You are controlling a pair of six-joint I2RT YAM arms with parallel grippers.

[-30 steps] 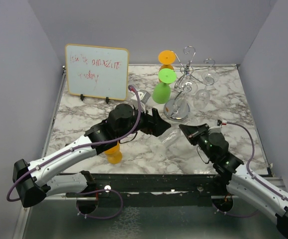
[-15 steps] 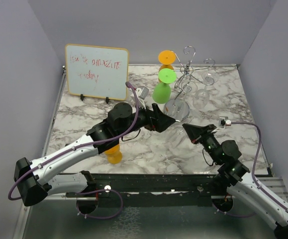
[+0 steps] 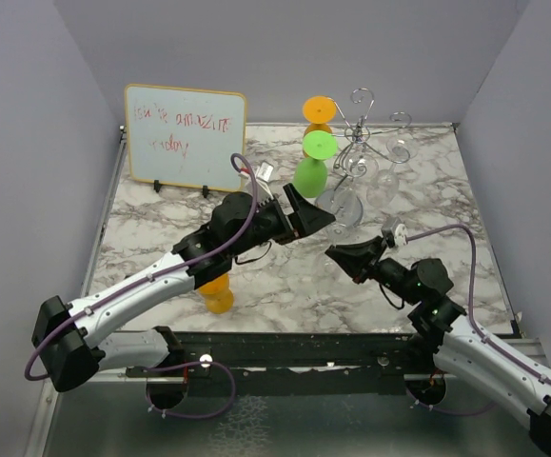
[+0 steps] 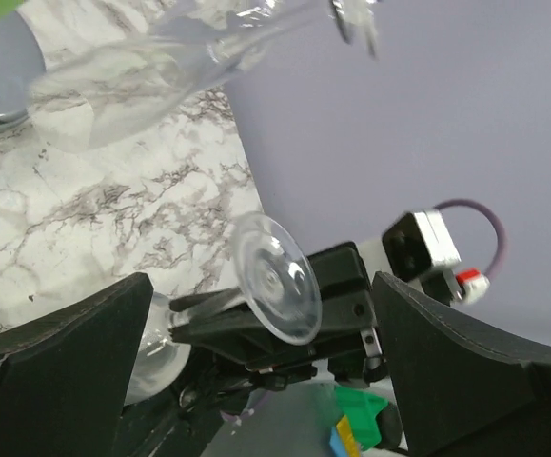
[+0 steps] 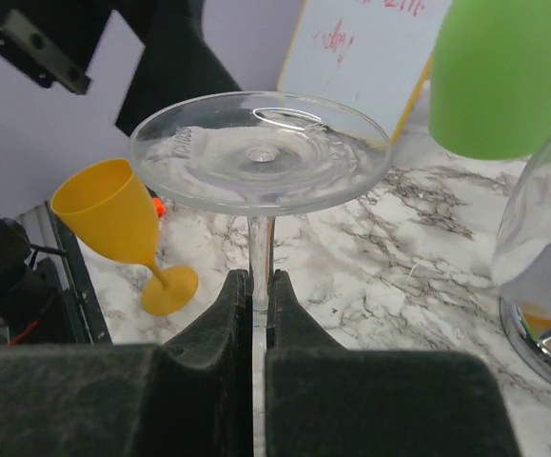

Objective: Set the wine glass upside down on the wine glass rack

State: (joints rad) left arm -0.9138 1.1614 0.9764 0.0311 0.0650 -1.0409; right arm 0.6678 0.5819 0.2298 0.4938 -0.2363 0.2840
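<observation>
My right gripper (image 5: 259, 278) is shut on the stem of a clear wine glass (image 5: 261, 152), with the round foot just past the fingertips. In the top view the right gripper (image 3: 340, 257) is over the middle of the table. My left gripper (image 3: 311, 214) is open and empty, facing the glass foot (image 4: 275, 276) with one finger (image 4: 56, 352) to each side, not touching. The silver wire rack (image 3: 365, 138) stands at the back right. A green glass (image 3: 310, 173) and a clear glass (image 3: 389, 176) hang on it upside down.
A yellow glass (image 3: 218, 297) stands under my left arm, also in the right wrist view (image 5: 113, 214). An orange glass (image 3: 318, 108) is at the left side of the rack. A whiteboard (image 3: 185, 136) stands at the back left. The rack's chrome base (image 5: 541, 357) is close to my right gripper.
My right gripper has moved left and up with the clear glass. My left gripper has drawn back toward the rack and risen.
</observation>
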